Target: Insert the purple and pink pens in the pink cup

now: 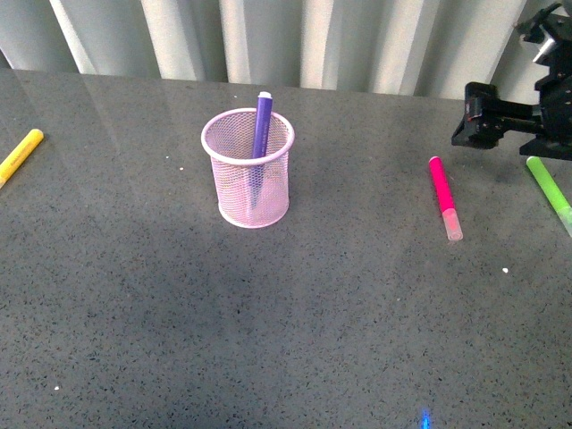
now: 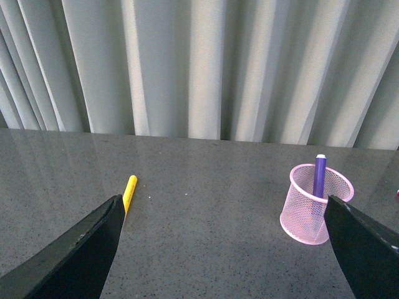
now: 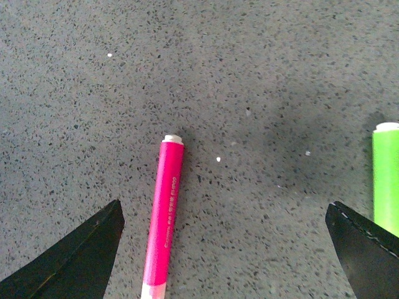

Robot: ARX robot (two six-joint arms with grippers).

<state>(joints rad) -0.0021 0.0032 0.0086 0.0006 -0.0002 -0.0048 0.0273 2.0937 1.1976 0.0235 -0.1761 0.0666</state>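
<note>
Grey speckled stone tabletop [image 1: 268, 313] fills most of my front feed, with pale pleated curtains [image 1: 268, 36] running along the top of the frame. I see the pink cup [image 1: 250, 183] standing upright a little left of centre, in the upper half. The purple pen [image 1: 261, 121] is already inside it, leaning on the far rim with its end poking above. The pink pen [image 1: 441, 189] lies flat on the table at centre right, well apart from the cup, its clear cap toward the bottom of the frame. A lime green marker [image 1: 550, 192] lies at the right edge and a yellow marker [image 1: 20, 154] at the left edge.

My right gripper [image 1: 474, 116] hangs at the upper right, near the pink pen's far end. Its wrist feed shows the jaws spread wide, holding nothing, with the pink pen on the table below them, untouched. The left gripper [image 2: 222, 199] is out of the front feed. Its own camera shows jaws wide apart and empty, facing the cup and yellow marker.
</note>
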